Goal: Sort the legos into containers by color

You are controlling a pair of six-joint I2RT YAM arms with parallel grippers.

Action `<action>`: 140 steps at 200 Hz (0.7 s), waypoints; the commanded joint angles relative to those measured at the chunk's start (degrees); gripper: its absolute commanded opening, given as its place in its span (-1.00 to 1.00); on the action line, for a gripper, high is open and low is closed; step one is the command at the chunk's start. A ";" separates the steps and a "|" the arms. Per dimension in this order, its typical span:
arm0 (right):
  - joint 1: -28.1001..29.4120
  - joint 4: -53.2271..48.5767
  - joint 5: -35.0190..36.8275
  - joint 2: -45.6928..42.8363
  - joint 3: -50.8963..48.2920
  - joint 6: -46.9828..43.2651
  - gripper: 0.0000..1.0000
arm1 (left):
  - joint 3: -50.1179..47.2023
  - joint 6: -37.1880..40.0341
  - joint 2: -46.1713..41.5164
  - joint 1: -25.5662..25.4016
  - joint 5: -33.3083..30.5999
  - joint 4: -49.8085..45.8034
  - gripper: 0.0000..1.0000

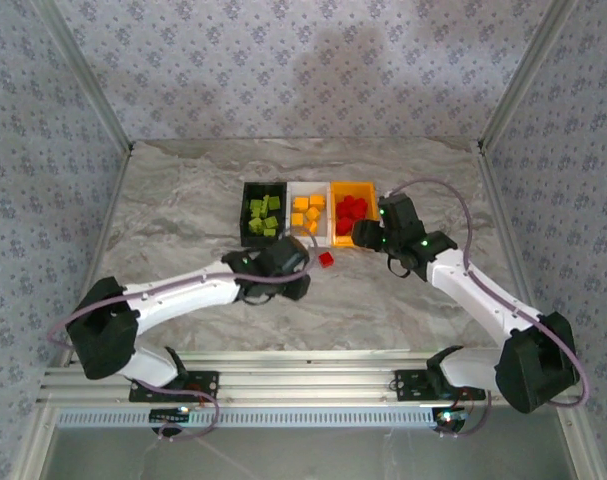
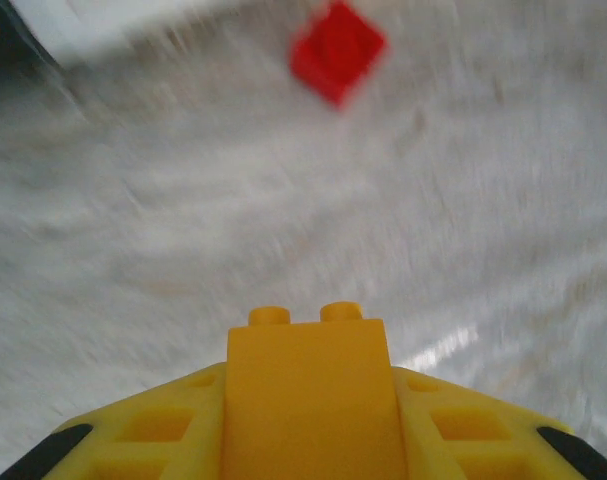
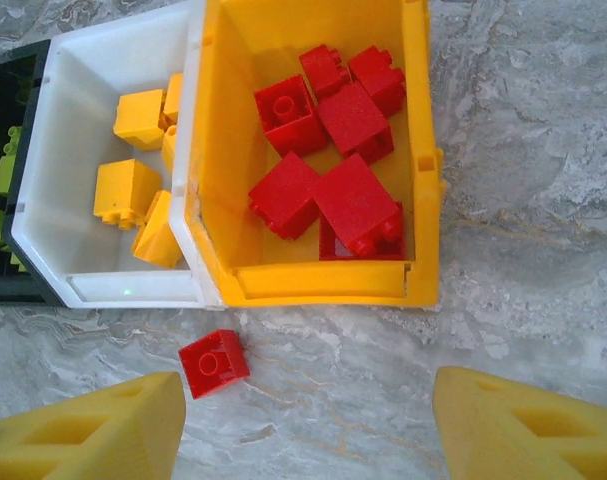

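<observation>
Top external view: I see the three containers side by side at the back-middle of the counter (image 1: 183, 200), both arms reaching in toward them.
Sorting so far: the black bin (image 1: 245, 200) holds the green bricks (image 1: 263, 212), the white bin (image 3: 133, 290) holds orange-yellow ones (image 3: 128, 190), and the orange-yellow bin (image 3: 323, 280) holds the red bricks (image 3: 353, 200).
Left claw (image 2: 308, 430): closed on an orange-yellow brick (image 2: 308, 380), which sits between the fingers with its studs pointing away from the camera. The left wrist view is smeared, so I take it the arm is travelling.
Why it is held so: my guess is that this brick belongs with its own colour in the white bin, just ahead of the left arm.
Right claw (image 3: 308, 400): jaws spread wide with nothing between them, hanging above the bare counter just in front of the orange-yellow bin.
Loose red brick (image 3: 215, 362): lying on the counter, hollow underside up, just in front of the seam between the white and orange-yellow bins, touching neither.
Why the right claw waits there: I judge it is lined up for that red brick, which lies nearer its left finger than its centre, so it needs a small shift before closing.
Progress: nearly finished, to my eye. One brick is in hand and one is on the counter.
Risk: both arms work close together near the bins, so I would move them in turn.
</observation>
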 commanded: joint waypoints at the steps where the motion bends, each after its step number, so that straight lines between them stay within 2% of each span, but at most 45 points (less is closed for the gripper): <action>1: 0.09 -0.35 -0.45 -1.41 -1.70 1.14 0.36 | 8.80 3.01 4.89 4.92 -2.17 2.81 -0.29; 43: 0.36 -0.16 -0.76 -2.01 -4.26 1.59 0.36 | 24.26 4.91 19.36 11.01 -3.44 3.81 -0.30; 89: 0.94 -0.37 -1.14 -3.31 -6.34 1.38 0.36 | 38.36 6.63 31.55 13.09 -4.40 -0.01 -0.28; 107: 1.38 -0.14 -1.61 -3.97 -7.10 1.12 0.37 | 41.51 6.71 34.01 13.43 -4.60 -1.34 -0.14; 121: 1.95 0.39 -2.25 -4.38 -7.73 0.50 0.38 | 42.71 6.56 34.45 13.50 -4.16 -1.44 0.12; 140: 2.79 1.35 -3.28 -4.43 -8.55 0.01 0.38 | 43.54 6.21 33.69 13.51 -2.86 -1.07 0.35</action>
